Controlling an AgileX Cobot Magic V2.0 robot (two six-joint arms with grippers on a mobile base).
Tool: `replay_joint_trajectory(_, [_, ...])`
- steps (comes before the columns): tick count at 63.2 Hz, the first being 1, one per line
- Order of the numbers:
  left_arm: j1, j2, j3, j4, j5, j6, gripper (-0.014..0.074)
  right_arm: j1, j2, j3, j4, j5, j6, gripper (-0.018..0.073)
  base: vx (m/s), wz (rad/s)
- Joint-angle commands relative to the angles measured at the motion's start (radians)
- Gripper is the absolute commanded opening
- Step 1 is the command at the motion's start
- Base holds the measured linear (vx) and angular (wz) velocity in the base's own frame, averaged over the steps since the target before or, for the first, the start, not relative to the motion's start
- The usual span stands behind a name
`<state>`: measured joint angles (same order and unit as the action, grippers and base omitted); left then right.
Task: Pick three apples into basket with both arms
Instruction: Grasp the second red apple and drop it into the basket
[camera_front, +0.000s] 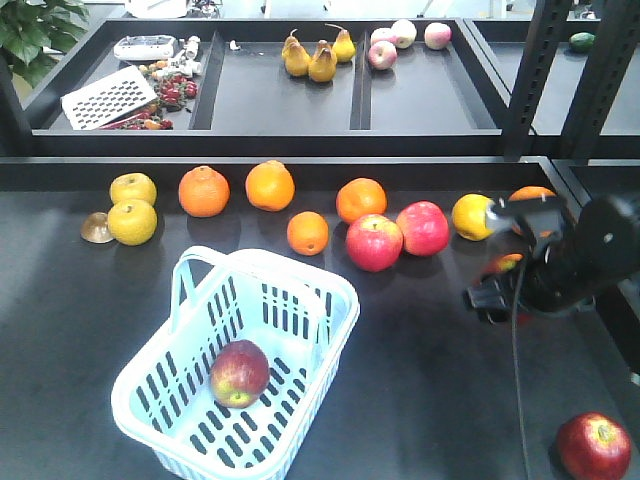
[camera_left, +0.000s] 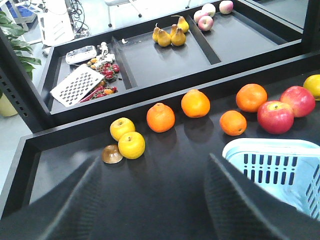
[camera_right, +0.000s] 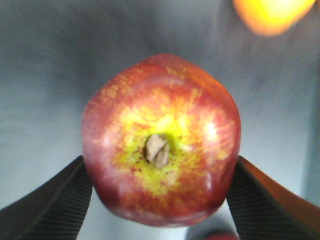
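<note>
The pale blue basket (camera_front: 300, 290) stands at the front left of the table, with one dark red apple (camera_front: 238, 372) on its slotted floor. My right gripper (camera_front: 498, 282) hangs above the table on the right, shut on a second apple (camera_right: 160, 140) whose yellow-green stem end faces the camera. Its fingers (camera_right: 55, 205) press both sides of the fruit. A third apple (camera_front: 594, 446) lies at the front right corner. My left gripper (camera_left: 155, 200) is open and empty above bare table, left of the basket (camera_left: 280, 165). It is out of the front view.
Two brighter red apples (camera_front: 374, 242) sit behind the basket among oranges (camera_front: 204, 191), yellow fruits (camera_front: 132, 222) and a brown cap (camera_front: 97, 228). Back trays hold pears (camera_front: 320, 58), peaches and a grater (camera_front: 108, 97). Black posts (camera_front: 535, 70) rise at the right.
</note>
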<state>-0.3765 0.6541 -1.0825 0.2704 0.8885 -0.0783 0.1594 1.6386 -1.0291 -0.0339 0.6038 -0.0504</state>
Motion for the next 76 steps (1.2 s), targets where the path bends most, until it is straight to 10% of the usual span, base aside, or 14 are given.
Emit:
replay_joint_trajectory(1, [0.002, 0.005, -0.02, 0.012, -0.059, -0.008, 0.0428, 0.082, -0.151, -0.021, 0.009, 0.021, -0.009, 0.023, 0.0, 0.0])
replay_joint_trajectory(33, [0.002, 0.005, -0.02, 0.012, -0.059, -0.008, 0.0428, 0.622, -0.337, -0.021, 0.115, -0.011, 0.041, 0.0234, 0.0, 0.0])
replay_joint_trajectory(55, [0.002, 0.005, -0.02, 0.012, -0.059, -0.008, 0.0428, 0.661, -0.102, -0.024, 0.189, -0.277, 0.017, 0.0326, 0.0, 0.0])
replay_joint_trajectory(76, [0.002, 0.005, -0.02, 0.012, -0.059, -0.008, 0.0428, 0.669, -0.029, -0.024, 0.238, -0.285, -0.018, 0.0685, 0.0, 0.0])
